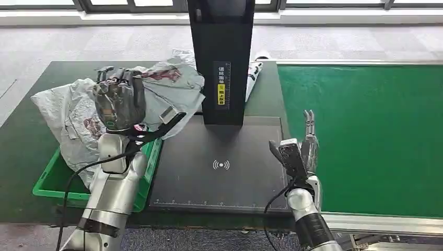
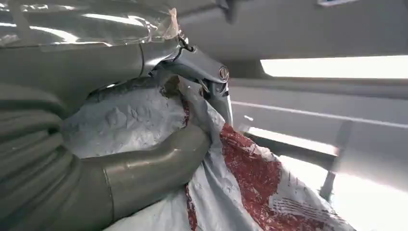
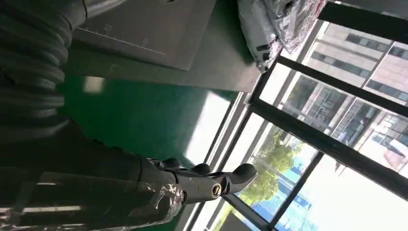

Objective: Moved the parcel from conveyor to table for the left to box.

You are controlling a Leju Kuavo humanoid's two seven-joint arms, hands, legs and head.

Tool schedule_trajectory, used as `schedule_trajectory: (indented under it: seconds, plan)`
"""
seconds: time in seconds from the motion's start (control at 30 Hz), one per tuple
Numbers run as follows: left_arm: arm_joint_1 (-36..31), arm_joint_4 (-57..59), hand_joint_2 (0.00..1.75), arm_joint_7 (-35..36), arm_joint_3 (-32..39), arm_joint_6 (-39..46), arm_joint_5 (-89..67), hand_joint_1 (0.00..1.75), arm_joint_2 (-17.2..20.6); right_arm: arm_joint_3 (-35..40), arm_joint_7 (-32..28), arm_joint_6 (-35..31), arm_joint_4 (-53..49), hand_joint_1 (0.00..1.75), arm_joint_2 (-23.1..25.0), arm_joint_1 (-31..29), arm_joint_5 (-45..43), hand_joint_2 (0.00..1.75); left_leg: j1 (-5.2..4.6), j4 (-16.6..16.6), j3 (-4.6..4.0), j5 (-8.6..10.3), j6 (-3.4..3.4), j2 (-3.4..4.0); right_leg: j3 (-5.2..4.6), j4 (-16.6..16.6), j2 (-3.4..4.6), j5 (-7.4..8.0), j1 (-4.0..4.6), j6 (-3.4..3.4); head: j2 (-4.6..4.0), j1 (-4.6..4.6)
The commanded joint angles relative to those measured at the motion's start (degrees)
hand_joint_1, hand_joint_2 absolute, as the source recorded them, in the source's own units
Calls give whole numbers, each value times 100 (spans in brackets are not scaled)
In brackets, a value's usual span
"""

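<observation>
A: Left hand [image 1: 119, 102] grips the parcel [image 1: 172, 86], fingers [image 2: 211, 79] pinching a fold, above the green box [image 1: 52, 183].
B: Handling?
A: Looks light, soft, crinkly, probably slippery; bunched film is the sensible hold.
B: Right hand [image 1: 305, 149]?
A: Fingers straight, holding nothing, at the conveyor [image 1: 376, 136] edge.

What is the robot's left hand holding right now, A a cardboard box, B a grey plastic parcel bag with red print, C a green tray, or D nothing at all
B: the left hand grips the crumpled grey parcel bag with red print, raised over the green bin.
</observation>
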Motion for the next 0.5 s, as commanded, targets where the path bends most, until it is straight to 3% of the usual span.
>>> schedule_trajectory:
  seconds: [0.03,0.5]
  plan:
    - [608,-986,175,1017,-112,-11,-432,175,1520,-173,-56,33,150,0,-10,-37,-67,175,-2,-12,19,-6,-1,43,-1,-4,36,4,0,-9,-2,-2]
    - [608,-986,175,1017,-112,-11,-432,175,1520,-173,-56,33,150,0,-10,-37,-67,175,9,-4,3,1,3,3,-1,-4,-3,-1,10,-9,0,0]
